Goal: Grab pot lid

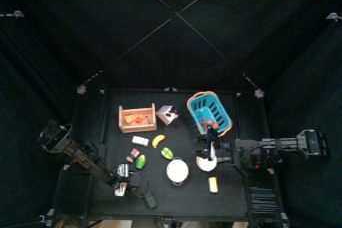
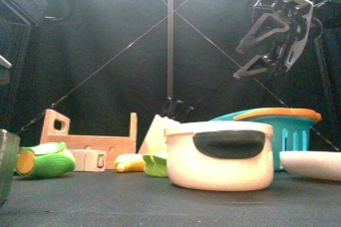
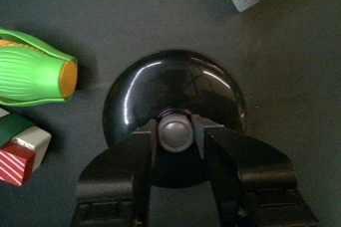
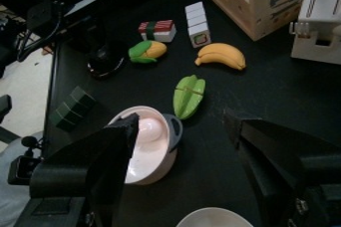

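Glossy black domed pot lid [image 3: 176,119], knob up

The pot lid [image 3: 173,112] is black and very shiny, with bright spots of light on its smooth round top. Its knob [image 3: 174,131] is grey and dull. The left gripper [image 3: 174,143] is smooth black plastic with a soft shine.

The table [image 3: 120,12] is black and matt, a little grainy.

At the left of the left wrist view, the green toy [image 3: 30,67] looks like smooth, ridged plastic.

In the front view, the cream pot [image 2: 221,157] looks like smooth plastic with a soft shine. The crate [image 2: 91,141] at the left is pale, bare wood. The blue basket [image 2: 264,131] looks like plastic.
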